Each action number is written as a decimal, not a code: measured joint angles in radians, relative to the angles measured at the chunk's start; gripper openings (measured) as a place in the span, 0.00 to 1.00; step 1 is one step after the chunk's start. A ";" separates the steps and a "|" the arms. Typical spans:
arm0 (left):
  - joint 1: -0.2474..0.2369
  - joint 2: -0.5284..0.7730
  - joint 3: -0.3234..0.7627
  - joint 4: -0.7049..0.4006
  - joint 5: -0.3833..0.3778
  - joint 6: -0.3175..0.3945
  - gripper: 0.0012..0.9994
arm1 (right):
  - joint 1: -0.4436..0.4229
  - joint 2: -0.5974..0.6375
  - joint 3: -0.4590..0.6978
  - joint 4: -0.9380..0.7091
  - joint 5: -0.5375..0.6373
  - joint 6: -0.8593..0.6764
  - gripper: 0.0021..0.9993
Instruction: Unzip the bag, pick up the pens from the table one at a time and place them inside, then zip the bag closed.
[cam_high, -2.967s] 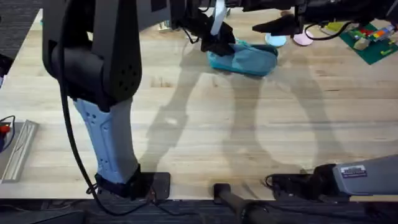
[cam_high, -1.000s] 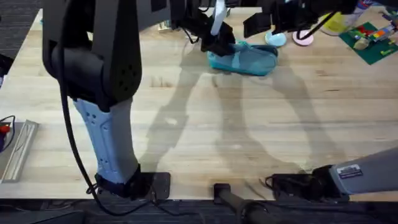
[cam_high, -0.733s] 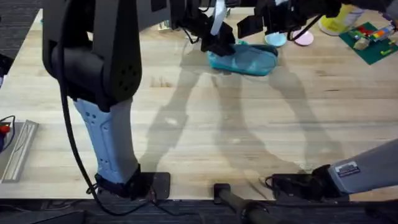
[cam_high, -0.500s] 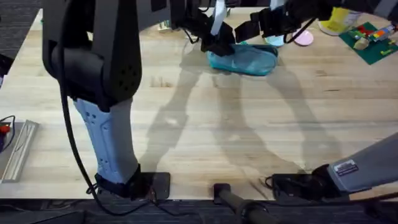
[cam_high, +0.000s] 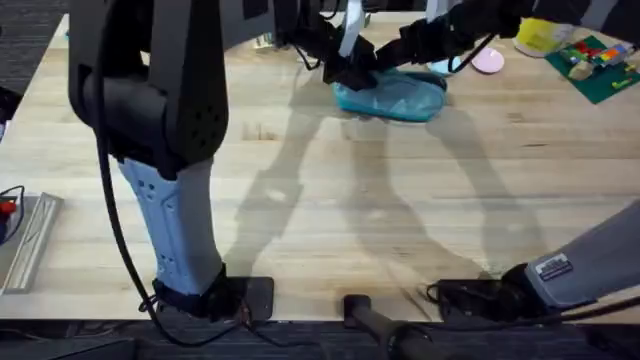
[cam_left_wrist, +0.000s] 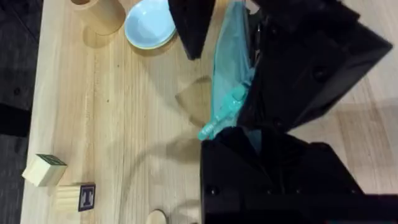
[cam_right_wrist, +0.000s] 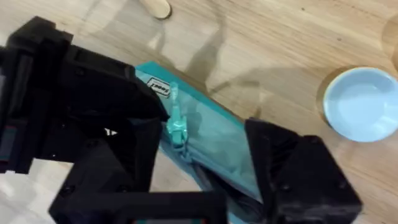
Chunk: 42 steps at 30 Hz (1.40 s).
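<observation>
The teal bag (cam_high: 400, 97) lies on the table (cam_high: 400, 220) at the far middle. My left gripper (cam_high: 352, 72) is shut on its left end, and in the left wrist view the bag (cam_left_wrist: 229, 68) runs into the left gripper (cam_left_wrist: 239, 134). My right gripper (cam_high: 405, 47) hovers over the bag, open. In the right wrist view the right gripper (cam_right_wrist: 205, 134) straddles the bag (cam_right_wrist: 217, 143), with the zipper pull (cam_right_wrist: 177, 129) between the fingers. The left gripper (cam_right_wrist: 74, 93) sits at the bag's labelled corner. The pens are out of view.
A light-blue dish (cam_right_wrist: 364, 102) stands just beyond the bag. A pink disc (cam_high: 490, 62), a yellow object (cam_high: 540, 37) and a green plate with bricks (cam_high: 600, 65) sit at the far right. Wooden blocks (cam_left_wrist: 43, 169) lie left of the bag. A metal tray (cam_high: 25, 240) rests at the left edge.
My right gripper has come down to just over the bag. The left gripper and the bag have stayed put.
</observation>
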 joint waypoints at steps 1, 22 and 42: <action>0.000 0.000 0.000 0.000 0.000 0.000 0.04 | 0.001 0.000 0.000 0.000 -0.002 0.000 0.76; 0.000 0.000 0.000 0.000 0.001 0.000 0.04 | 0.005 0.000 0.000 -0.004 -0.012 0.002 0.03; 0.000 0.000 0.000 0.000 0.002 0.000 0.04 | 0.003 -0.032 0.000 -0.035 0.008 -0.016 0.03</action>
